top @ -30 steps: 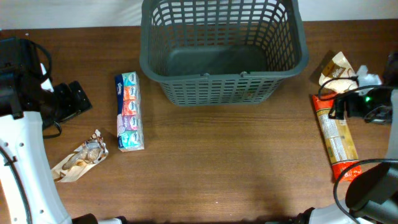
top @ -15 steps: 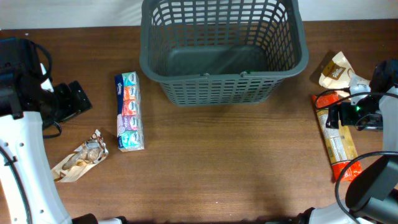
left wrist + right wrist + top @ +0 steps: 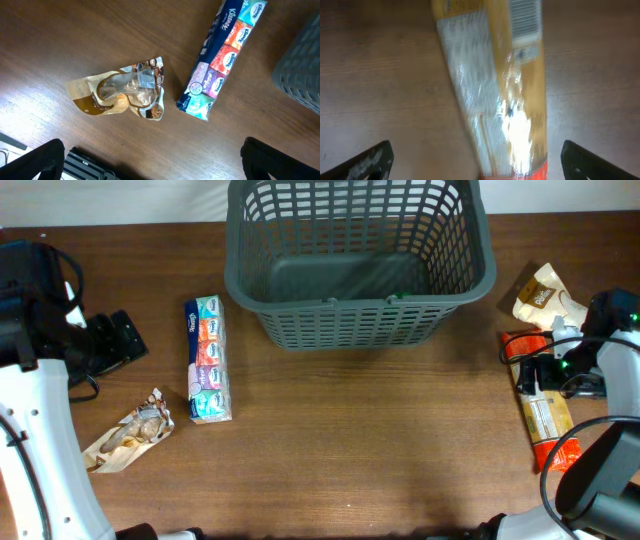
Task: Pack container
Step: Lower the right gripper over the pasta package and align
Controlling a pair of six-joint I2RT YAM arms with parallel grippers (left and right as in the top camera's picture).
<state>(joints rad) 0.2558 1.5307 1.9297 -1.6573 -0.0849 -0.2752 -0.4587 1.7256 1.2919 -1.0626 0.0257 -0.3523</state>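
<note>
Our right claw point(image 3: 479, 157) hangs spread wide over the long yellow-and-orange packet point(image 3: 495, 85). The packet lies flat on the desk point(image 3: 380, 75), in line between the fingers and not gripped. The container point(image 3: 360, 298) stands well apart, to this claw's left and farther out. Our left claw point(image 3: 157, 162) is likewise released, with a crumpled snack pouch point(image 3: 122, 95) and a tissue pack point(image 3: 222, 55) just ahead of it.
</note>
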